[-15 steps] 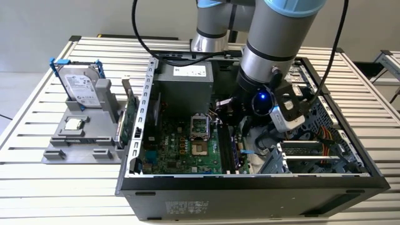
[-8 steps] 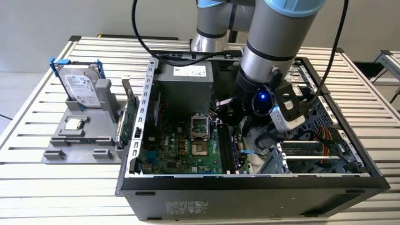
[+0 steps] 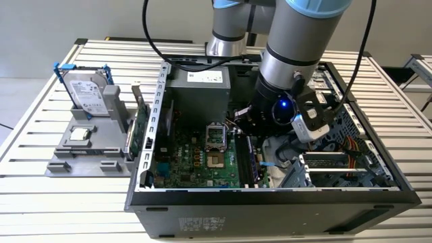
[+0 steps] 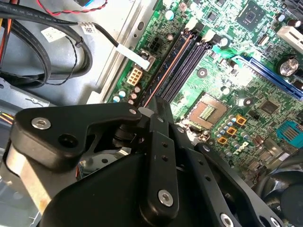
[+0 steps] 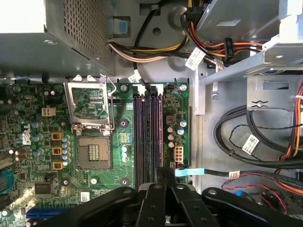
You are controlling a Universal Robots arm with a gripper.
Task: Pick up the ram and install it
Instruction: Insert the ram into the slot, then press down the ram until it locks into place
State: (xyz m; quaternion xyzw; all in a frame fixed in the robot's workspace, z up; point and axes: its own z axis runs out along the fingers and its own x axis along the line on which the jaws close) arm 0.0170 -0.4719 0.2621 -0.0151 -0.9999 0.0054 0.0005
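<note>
Second wrist view: fingers [image 4: 158, 111] closed on nothing near motherboard ram [image 4: 165, 71] slots

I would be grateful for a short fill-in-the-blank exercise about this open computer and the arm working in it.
1. The black claw is ____ the open black computer case, near the long dark memory slots.
2. The silver hard drive in a blue-tabbed frame stands ____ that case, on a grey holder.
3. The square processor socket on the green motherboard is ____.
Missing words: inside; outside; empty.
</note>
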